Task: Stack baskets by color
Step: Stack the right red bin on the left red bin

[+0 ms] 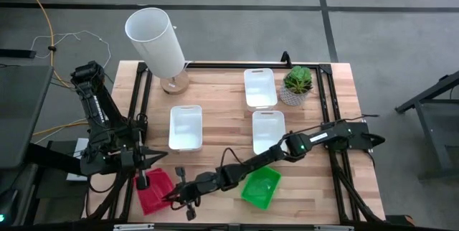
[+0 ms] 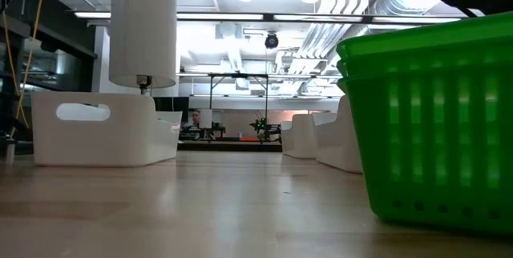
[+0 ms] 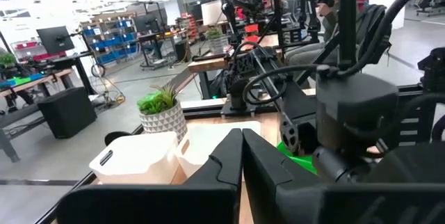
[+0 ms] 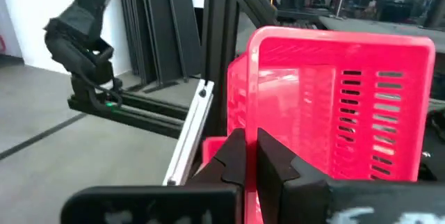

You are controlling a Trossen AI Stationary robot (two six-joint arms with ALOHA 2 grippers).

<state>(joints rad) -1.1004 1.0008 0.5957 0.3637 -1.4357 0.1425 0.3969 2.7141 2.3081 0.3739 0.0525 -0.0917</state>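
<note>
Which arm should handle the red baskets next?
Right, probably. The right gripper sits shut at the red baskets near the table's front left edge; its wrist view is filled with them. The left gripper is shut just behind them.

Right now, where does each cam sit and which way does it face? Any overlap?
High: above the table, looking straight down; both arms show, right gripper at the red baskets.
Low: at tabletop height, facing the room; green baskets near, only dark arm parts at the top.
Left wrist: looks past the shut left gripper toward white baskets and the plant.
Right wrist: past the shut right gripper, close on the red baskets.
Shared: high and right wrist both show the red baskets.
</note>
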